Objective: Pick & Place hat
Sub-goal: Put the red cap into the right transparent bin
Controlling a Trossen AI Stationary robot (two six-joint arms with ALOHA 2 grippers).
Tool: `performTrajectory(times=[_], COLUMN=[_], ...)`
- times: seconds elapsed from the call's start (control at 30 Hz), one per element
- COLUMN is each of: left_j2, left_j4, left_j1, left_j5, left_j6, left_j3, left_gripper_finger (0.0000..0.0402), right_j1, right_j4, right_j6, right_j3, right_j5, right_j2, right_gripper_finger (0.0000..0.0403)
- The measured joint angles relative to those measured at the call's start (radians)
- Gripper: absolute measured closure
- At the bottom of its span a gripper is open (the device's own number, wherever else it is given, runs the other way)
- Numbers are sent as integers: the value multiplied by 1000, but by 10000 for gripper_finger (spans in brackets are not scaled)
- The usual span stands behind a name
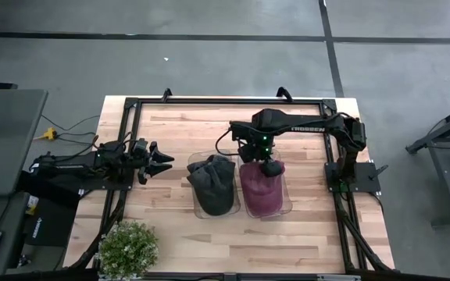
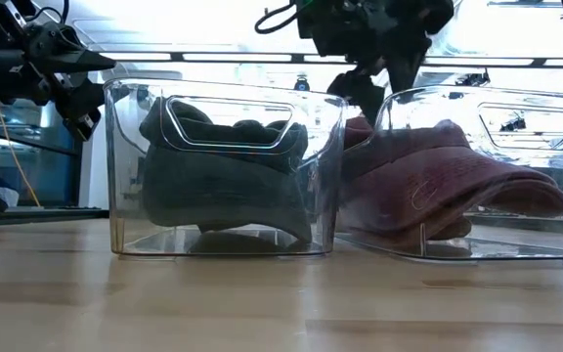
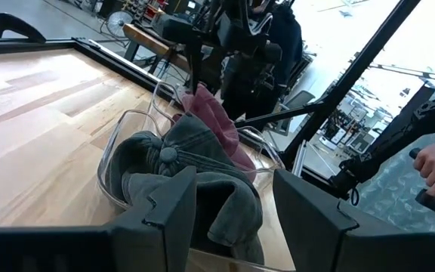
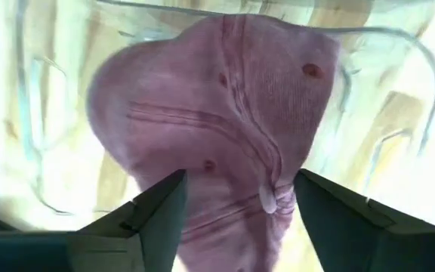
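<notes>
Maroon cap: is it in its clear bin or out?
In. The maroon cap lies inside the right clear plastic bin, with the open right gripper directly above it.

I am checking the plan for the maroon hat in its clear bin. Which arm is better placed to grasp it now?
The right arm, probably. The right gripper hangs directly above the maroon hat, fingers open over its crown. The left gripper waits open beside the gray hat, which lies between it and the maroon one.

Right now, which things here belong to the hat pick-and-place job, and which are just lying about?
Job:
maroon hat in the right clear bin
dark grey hat in the left clear bin
right claw, open above the maroon hat
left claw, open, waiting beside the bins

Lying about:
potted plant
yellow cable connector
</notes>
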Motion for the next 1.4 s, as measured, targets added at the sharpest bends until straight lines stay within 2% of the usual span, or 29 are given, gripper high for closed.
performTrajectory(times=[0.13, 0.4, 0.47, 0.57, 0.63, 0.77, 1.1, 1.4], left_j2=[0, 0, 0, 0, 0, 0, 0, 0], left_j4=[0, 0, 0, 0, 0, 0, 0, 0], left_j1=[0, 0, 0, 0, 0, 0, 0, 0], left_j5=[0, 3, 3, 3, 3, 3, 2, -2], left_j6=[0, 0, 0, 0, 0, 0, 0, 0], left_j3=[0, 0, 0, 0, 0, 0, 0, 0], left_gripper_finger=[232, 232, 232, 232, 232, 232, 232, 232], right_j1=[0, -22, -33, -51, -64, -74, -29, -19], right_j4=[-35, -40, -44, -68, -89, -51, 298, 483], right_j6=[52, 86, 100, 146, 187, 309, 795, 1154], right_j3=[0, -1, -1, -1, -5, -82, -513, -782], right_j5=[-13, -1, 27, 73, 74, 74, 113, 155], right_j2=[0, -48, -66, -105, -138, -243, -580, -742], right_gripper_finger=[212, 375, 394, 387, 396, 400, 402, 402])
